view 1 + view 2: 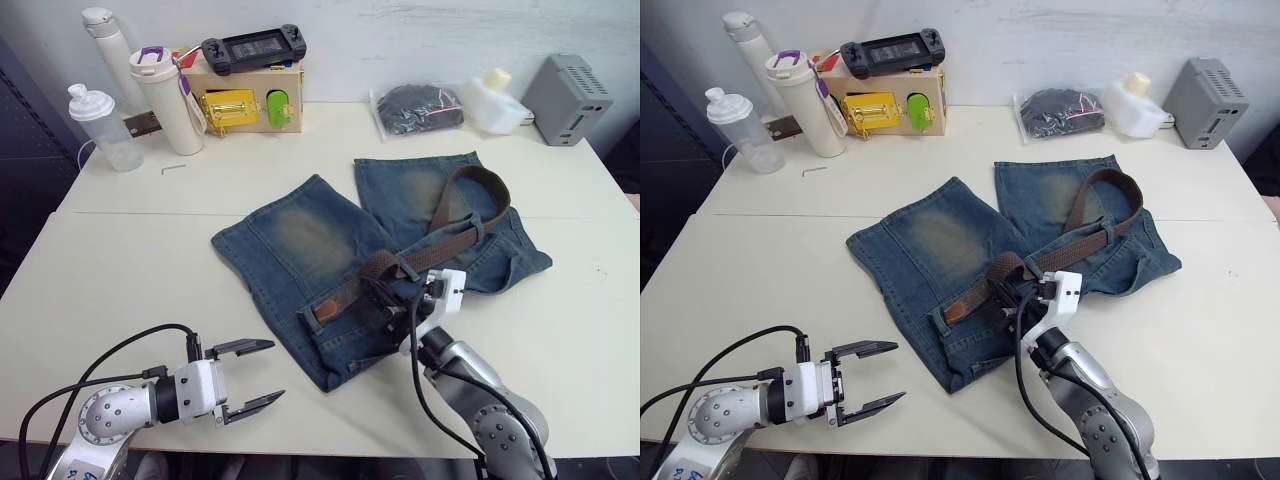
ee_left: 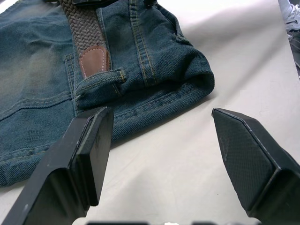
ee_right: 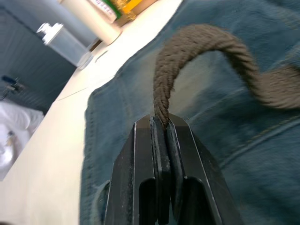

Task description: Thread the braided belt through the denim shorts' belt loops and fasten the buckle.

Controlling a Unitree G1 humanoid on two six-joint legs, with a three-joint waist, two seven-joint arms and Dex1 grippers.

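The shorts (image 1: pixel 370 255) lie flat mid-table with the belt (image 1: pixel 455 225) draped across them. The right gripper (image 3: pixel 161 123) is clenched on the belt (pinching a raised bend). The left gripper (image 1: pixel 245 378) hovers released, near the shorts' left corner.

We see the shorts (image 1: pixel 330 260) lying flat on the table — faded blue denim with paler worn patches on both legs, waistband toward us. The belt (image 1: pixel 470 205), a dark brown braid, loops over the right leg and runs along the waistband, arching up in the middle. Its brown leather tip (image 2: pixel 93 60) lies just beside a loop (image 2: pixel 101 80) — whether it passes through, we cannot tell.
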